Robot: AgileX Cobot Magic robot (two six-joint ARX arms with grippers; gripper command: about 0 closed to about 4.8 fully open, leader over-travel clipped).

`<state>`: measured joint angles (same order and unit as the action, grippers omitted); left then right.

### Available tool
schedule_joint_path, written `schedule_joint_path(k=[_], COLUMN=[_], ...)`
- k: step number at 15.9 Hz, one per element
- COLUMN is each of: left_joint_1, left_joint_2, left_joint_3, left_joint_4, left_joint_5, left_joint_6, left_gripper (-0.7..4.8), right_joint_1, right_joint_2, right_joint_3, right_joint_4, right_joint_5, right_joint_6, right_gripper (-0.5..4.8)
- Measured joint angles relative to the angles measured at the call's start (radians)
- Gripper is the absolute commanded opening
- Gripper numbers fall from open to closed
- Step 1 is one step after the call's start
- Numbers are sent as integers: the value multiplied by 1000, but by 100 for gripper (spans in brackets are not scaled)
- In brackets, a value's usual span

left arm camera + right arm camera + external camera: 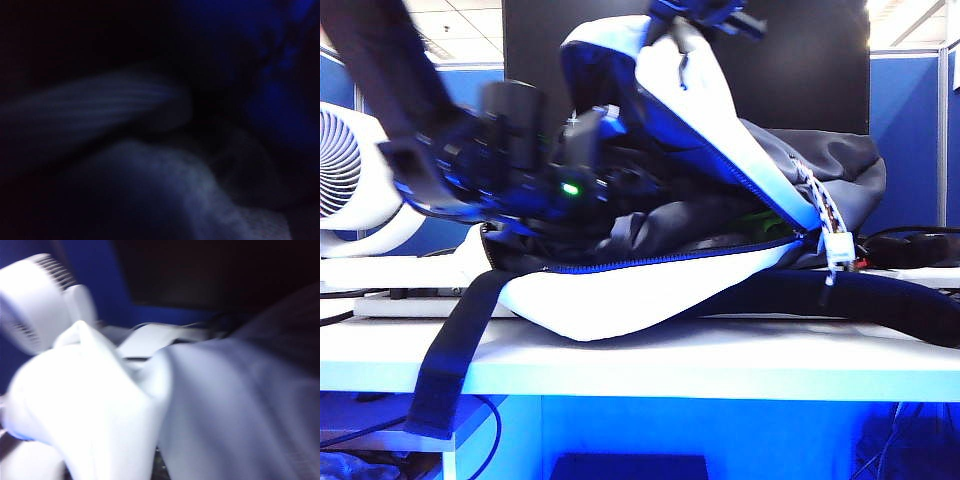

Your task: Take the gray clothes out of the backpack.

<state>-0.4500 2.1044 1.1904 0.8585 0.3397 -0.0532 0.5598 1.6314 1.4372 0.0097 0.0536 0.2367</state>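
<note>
The right hand [705,15], pressed together on the flap, holds the backpack [620,300] open. The left hand [620,175], fingers closed, is deep inside among the gray clothes [660,225]; whether it grips them is hidden. Next, I judge, a pull out over the zipper.

White backpack [620,310] on side, unzipped, gray clothes [660,225] bunched inside

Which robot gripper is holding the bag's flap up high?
The right gripper, up at the top, pinches the backpack's white flap and holds it open. The left gripper is lower, reaching into the opening toward the gray clothes.
</note>
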Motion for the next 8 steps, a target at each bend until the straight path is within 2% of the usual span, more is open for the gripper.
schedule_joint_path(k=[1, 4, 6, 8], left_joint_1=[2, 13, 14, 16], left_joint_2=[-37, -340, -539, -756], left_joint_3=[-40, -298, -415, -513], left_joint_4=[-8, -26, -42, -142], left_joint_5=[-1, 1, -16, -144], left_joint_6=[-16, -23, 28, 106], left_gripper=[-4, -4, -4, -5], right_joint_1=[-10, -63, -77, -85], right_joint_2=[0, 0, -1, -1], right_joint_3=[0, 0, 0, 1], right_joint_4=[-1, -13, -19, -41], right_joint_5=[28, 58, 58, 59], right_joint_6=[-3, -6, -29, -48], right_gripper=[-6, -6, -6, -5])
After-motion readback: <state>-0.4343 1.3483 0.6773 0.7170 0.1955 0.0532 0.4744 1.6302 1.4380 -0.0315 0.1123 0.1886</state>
